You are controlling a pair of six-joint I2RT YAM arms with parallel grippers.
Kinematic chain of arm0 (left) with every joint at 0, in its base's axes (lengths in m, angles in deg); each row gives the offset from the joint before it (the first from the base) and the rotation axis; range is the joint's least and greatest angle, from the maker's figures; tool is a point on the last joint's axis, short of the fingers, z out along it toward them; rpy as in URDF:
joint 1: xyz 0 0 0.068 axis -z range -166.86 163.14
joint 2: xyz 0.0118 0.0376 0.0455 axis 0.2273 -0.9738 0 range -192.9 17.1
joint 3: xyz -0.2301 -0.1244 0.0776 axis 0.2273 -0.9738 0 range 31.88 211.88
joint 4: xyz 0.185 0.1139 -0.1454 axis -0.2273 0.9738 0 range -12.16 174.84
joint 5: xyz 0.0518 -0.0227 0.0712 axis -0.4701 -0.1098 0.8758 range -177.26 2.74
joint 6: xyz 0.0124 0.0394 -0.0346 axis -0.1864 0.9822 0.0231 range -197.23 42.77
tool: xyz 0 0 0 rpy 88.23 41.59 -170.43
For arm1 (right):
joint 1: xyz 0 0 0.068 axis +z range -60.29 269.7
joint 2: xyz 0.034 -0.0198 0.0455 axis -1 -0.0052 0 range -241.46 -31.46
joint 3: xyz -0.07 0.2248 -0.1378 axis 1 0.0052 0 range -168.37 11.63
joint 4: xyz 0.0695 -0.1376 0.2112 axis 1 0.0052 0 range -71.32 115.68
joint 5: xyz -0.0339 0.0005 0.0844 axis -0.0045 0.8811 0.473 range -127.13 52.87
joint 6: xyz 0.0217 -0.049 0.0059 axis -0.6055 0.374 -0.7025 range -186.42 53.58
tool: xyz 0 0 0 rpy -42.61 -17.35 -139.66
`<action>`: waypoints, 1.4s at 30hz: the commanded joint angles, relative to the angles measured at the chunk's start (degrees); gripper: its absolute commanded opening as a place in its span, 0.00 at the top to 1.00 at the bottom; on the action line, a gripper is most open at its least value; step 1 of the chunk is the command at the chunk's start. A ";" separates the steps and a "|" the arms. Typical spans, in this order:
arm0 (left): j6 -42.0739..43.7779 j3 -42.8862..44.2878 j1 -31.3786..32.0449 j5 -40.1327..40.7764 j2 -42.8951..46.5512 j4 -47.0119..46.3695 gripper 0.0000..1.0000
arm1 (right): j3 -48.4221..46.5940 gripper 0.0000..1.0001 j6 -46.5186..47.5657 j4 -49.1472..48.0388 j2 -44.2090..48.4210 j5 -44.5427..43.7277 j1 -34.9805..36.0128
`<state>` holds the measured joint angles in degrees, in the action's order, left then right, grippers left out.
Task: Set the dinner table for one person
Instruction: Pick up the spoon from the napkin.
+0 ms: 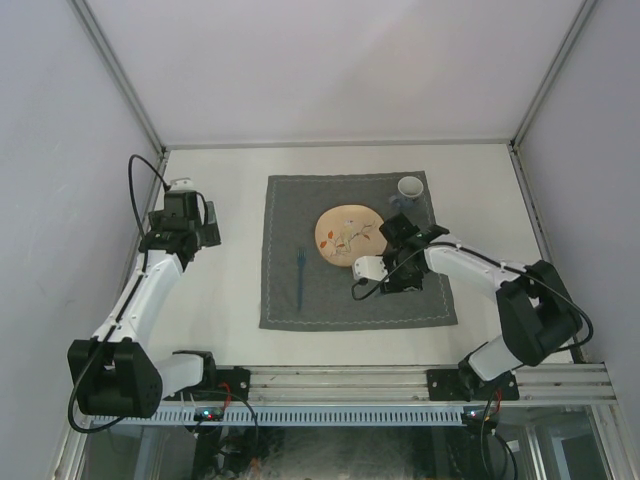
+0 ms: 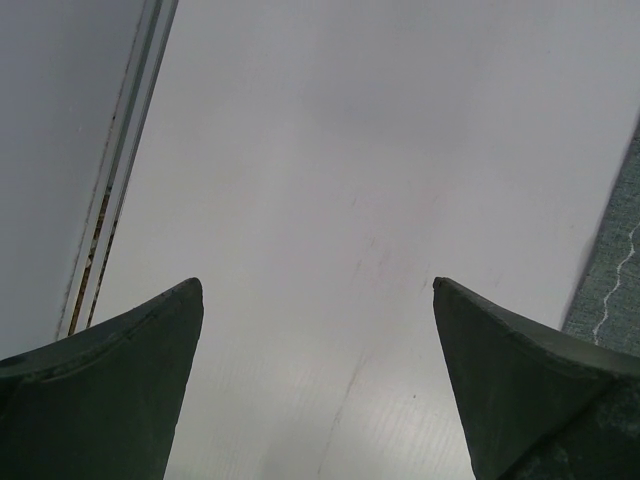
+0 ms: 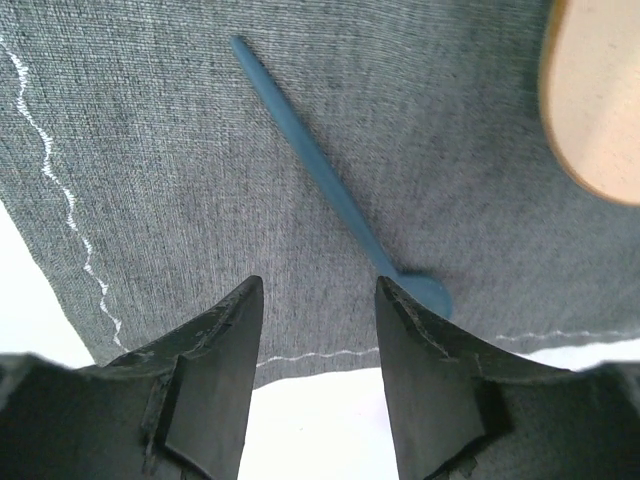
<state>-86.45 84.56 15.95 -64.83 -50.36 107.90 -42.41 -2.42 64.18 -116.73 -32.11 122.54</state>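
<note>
Trouble is likeliest at the spoon (image 3: 320, 170). Its bowl lies right at the tip of one finger of the right gripper (image 3: 320, 285), partly hidden behind it, and you cannot tell from here whether they touch. The jaws stand partway apart with only the grey cloth (image 3: 150, 120) and bare table showing between them, so nothing is held. If you lower or swing that arm, the finger could shove the bowl, skew the spoon, or ruck the cloth toward the plate (image 1: 350, 235). The spoon lies slanted on the cloth, right of the plate and toward the cloth's near right corner. Closing the jaws where they are would probably miss its handle.

The right arm reaches in from the right, its forearm crossing the cloth's right edge and its gripper low over the fabric. The left arm is folded up on the left, and the left gripper (image 2: 317, 285) hangs wide apart and empty over bare dinner table (image 1: 230, 330), left of the cloth and well apart from the fork (image 1: 299, 275).
</note>
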 commanded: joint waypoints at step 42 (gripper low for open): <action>1.92 -0.77 -1.23 3.84 -0.93 -2.75 0.00 | -10.03 0.76 3.97 5.73 -15.37 4.09 -0.26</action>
<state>-85.55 84.34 15.18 -61.92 -51.70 106.64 -50.69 1.80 69.66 -131.09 -29.47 122.61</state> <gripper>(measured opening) 0.998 0.246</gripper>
